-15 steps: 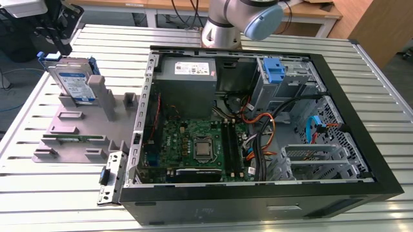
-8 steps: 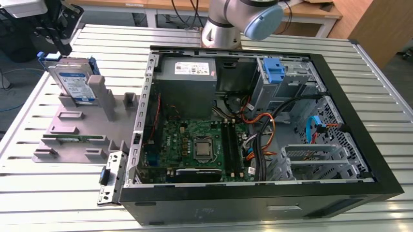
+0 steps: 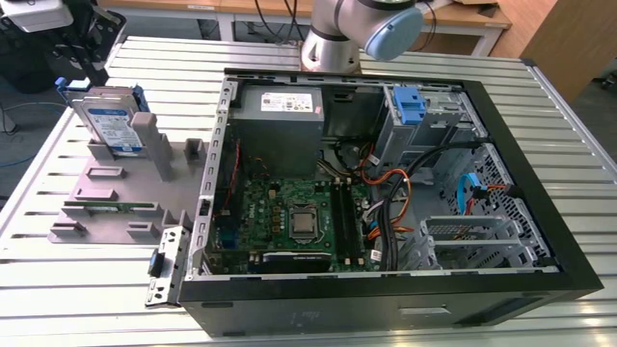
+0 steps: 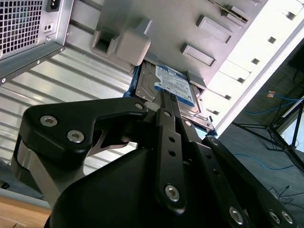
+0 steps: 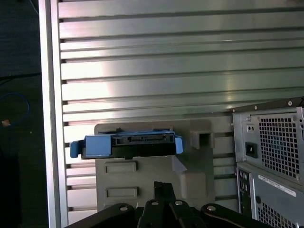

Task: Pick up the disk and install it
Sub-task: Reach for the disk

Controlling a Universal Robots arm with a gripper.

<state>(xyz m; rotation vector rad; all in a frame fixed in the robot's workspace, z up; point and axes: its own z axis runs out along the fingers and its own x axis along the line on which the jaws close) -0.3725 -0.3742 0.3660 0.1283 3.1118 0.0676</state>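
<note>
Disk (image 3: 111, 123), one only, is held upright in the single grey holder (image 3: 106, 195) on the worktop (image 3: 77, 289), at ten o'clock from the open case (image 3: 386, 311) in the exterior view. Inside the case one power supply (image 3: 279, 108), one motherboard (image 3: 289, 217) and one blue bracket (image 3: 410, 105) are seen. In the first wrist view the gripper (image 5: 164, 187) is clenched on nothing, near the disk but apart.

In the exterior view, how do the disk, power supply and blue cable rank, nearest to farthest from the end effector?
1. disk, close by the end effector.
2. power supply, near the view's middle.
3. blue cable, toward the exterior view's right.
</note>
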